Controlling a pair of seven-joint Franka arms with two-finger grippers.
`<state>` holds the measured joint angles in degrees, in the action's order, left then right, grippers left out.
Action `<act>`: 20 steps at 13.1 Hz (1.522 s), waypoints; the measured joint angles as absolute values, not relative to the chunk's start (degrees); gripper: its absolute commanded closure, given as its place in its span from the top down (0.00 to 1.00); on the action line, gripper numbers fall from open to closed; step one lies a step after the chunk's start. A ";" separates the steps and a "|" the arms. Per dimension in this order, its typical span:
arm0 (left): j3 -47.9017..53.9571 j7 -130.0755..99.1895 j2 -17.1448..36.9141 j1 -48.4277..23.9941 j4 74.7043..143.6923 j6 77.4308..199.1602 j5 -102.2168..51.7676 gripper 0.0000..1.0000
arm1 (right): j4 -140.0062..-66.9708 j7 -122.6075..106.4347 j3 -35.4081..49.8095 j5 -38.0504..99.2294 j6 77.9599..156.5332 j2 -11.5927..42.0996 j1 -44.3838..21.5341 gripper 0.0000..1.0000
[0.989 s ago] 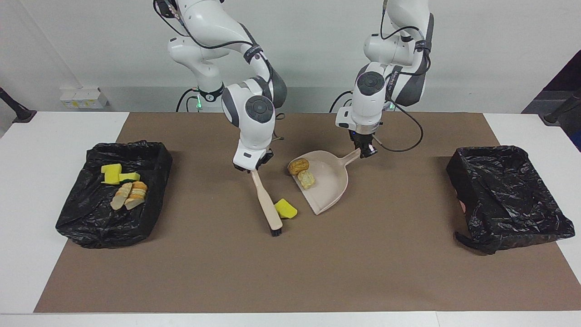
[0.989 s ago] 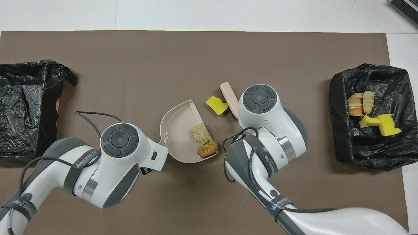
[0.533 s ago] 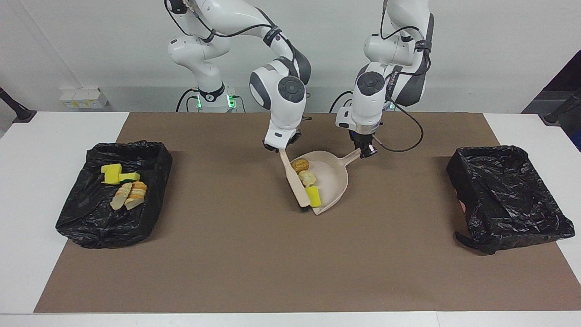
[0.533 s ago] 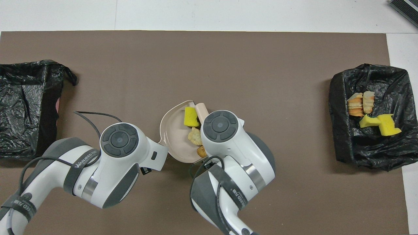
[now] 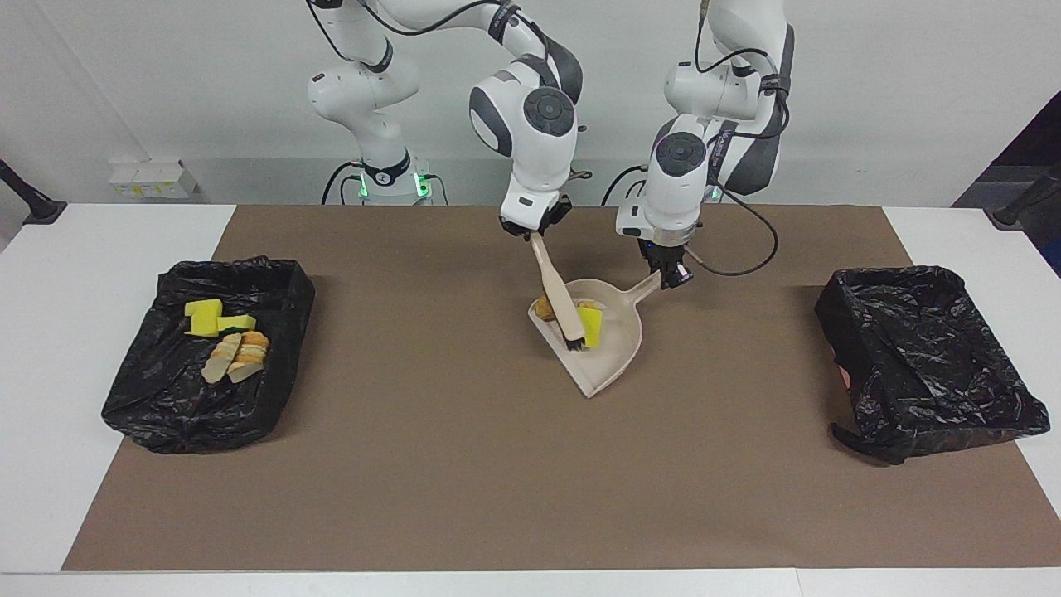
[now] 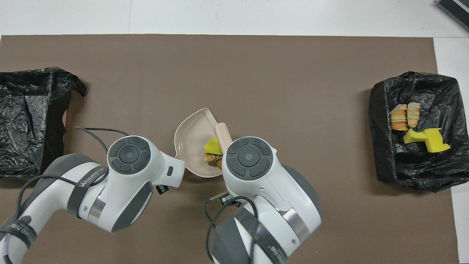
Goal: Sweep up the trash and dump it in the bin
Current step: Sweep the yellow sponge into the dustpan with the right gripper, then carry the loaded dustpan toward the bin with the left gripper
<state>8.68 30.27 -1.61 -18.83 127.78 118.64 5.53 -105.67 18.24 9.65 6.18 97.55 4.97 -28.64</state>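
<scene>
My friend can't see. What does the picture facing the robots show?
The right gripper pushes a beige brush over scraps in the beige plastic dustpan, whose handle the left gripper grips. Black-lined bins flank it.

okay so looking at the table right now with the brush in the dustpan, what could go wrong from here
1. The dustpan, held by its handle in the left tool, carries the yellow sponge piece and brown scraps loose; a tilt toward its open lip could spill them onto the mat.
2. The brush, held by the right tool, has its bristles against the scraps; pushing further might flick one over the rim.
3. Both arms crowd over the pan and could bump.
</scene>
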 measured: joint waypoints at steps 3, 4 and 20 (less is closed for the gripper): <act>8.29 30.01 -2.31 -17.06 127.57 118.84 5.53 0.00 | -105.98 18.23 9.62 6.51 93.92 1.58 -27.89 0.00; 8.20 29.97 -2.49 -16.76 127.48 118.94 5.53 0.00 | -106.22 18.23 9.72 6.52 93.27 1.39 -27.98 0.00; 8.76 29.07 -5.11 -18.40 130.29 117.15 -2.95 0.00 | -103.91 25.78 9.60 16.02 110.57 4.20 -30.97 0.00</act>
<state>8.76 29.07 -5.11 -18.40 130.29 117.15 -2.95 -103.91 25.78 9.60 16.02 110.57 4.20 -30.97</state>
